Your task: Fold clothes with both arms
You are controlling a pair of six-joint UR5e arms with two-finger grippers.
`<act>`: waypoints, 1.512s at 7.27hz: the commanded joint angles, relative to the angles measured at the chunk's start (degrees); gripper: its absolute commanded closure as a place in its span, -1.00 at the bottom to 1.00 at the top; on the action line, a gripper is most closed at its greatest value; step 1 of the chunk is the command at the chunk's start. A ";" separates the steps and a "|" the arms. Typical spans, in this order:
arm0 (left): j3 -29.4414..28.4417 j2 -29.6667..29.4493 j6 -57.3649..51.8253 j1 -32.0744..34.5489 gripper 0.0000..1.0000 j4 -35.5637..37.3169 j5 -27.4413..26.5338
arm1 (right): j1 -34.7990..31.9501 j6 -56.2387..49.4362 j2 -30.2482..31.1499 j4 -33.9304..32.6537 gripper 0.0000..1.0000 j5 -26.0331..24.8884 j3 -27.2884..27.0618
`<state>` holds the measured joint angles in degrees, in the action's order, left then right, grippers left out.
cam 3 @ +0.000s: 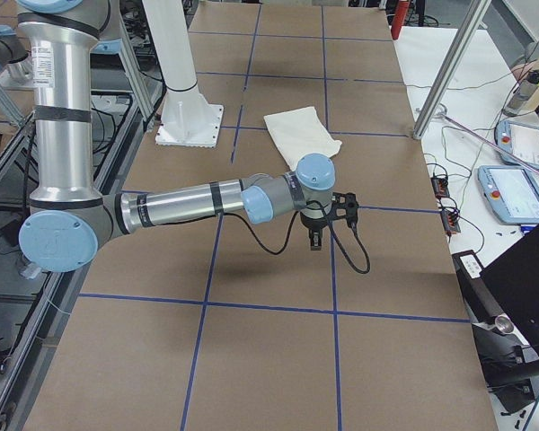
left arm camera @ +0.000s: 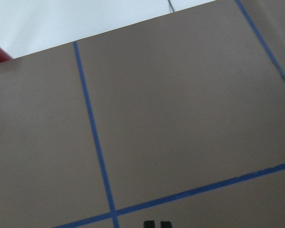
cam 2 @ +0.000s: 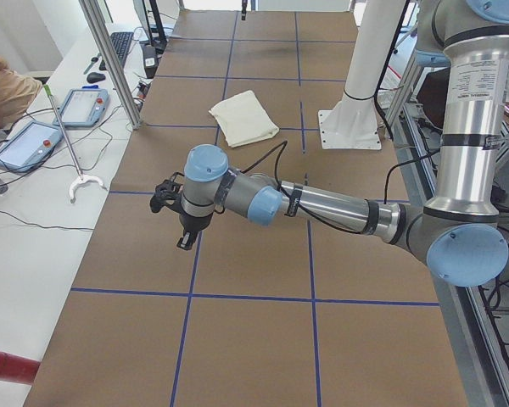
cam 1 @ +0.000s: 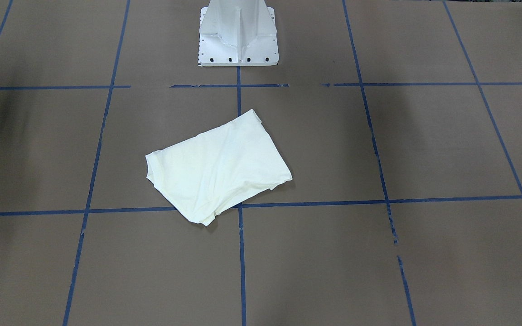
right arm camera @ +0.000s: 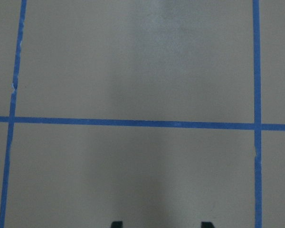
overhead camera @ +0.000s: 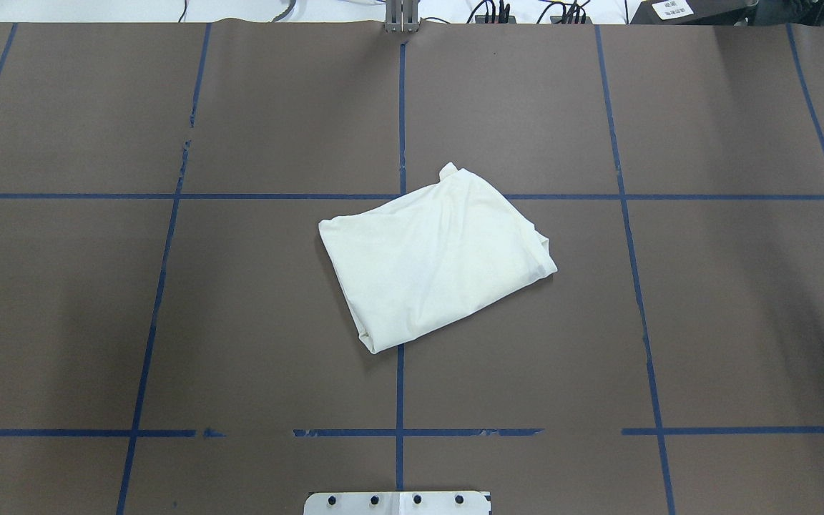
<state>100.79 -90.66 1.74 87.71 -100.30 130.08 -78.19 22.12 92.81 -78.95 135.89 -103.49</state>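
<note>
The cream shirt (overhead camera: 437, 261) lies folded into a compact, slanted rectangle at the table's middle, plain side up; no print shows. It also shows in the front view (cam 1: 218, 167) and both side views (cam 2: 243, 119) (cam 3: 301, 133). No gripper touches it. My left gripper (cam 2: 185, 242) hangs over bare table far out on my left; its fingertips (left arm camera: 152, 223) sit close together, shut and empty. My right gripper (cam 3: 314, 242) hangs over bare table far out on my right; its fingertips (right arm camera: 115, 224) stand wide apart, open and empty.
The white pedestal base (cam 1: 238, 34) stands at the table's robot side. Blue tape lines (overhead camera: 400, 107) grid the brown table. Aluminium posts (cam 2: 110, 59) (cam 3: 449, 67), operator tablets (cam 2: 30, 144) (cam 3: 521, 193) and cables line the far side. A red object (cam 2: 4, 366) lies off the left end.
</note>
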 commanded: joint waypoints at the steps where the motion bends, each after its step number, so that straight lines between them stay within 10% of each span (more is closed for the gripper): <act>1: 0.37 1.10 -2.88 0.80 -1.00 2.65 0.53 | -0.28 -3.19 -1.82 -7.91 -1.00 0.25 -2.05; 4: 0.03 5.49 -2.35 0.45 -1.00 2.74 0.79 | -1.97 -7.00 -1.94 -18.06 -1.00 -0.19 -8.82; 6: -0.33 5.50 -2.44 0.27 -1.00 2.57 9.53 | -1.70 -10.76 -0.45 -18.17 -1.00 -3.52 -9.00; 11: -1.03 5.85 -2.62 -0.34 -1.00 -4.27 9.94 | -1.53 -8.93 -0.71 -17.46 -1.00 -3.36 -8.83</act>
<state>99.94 -85.00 -0.95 87.45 -102.73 140.51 -79.74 13.05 92.10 -96.49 132.16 -112.44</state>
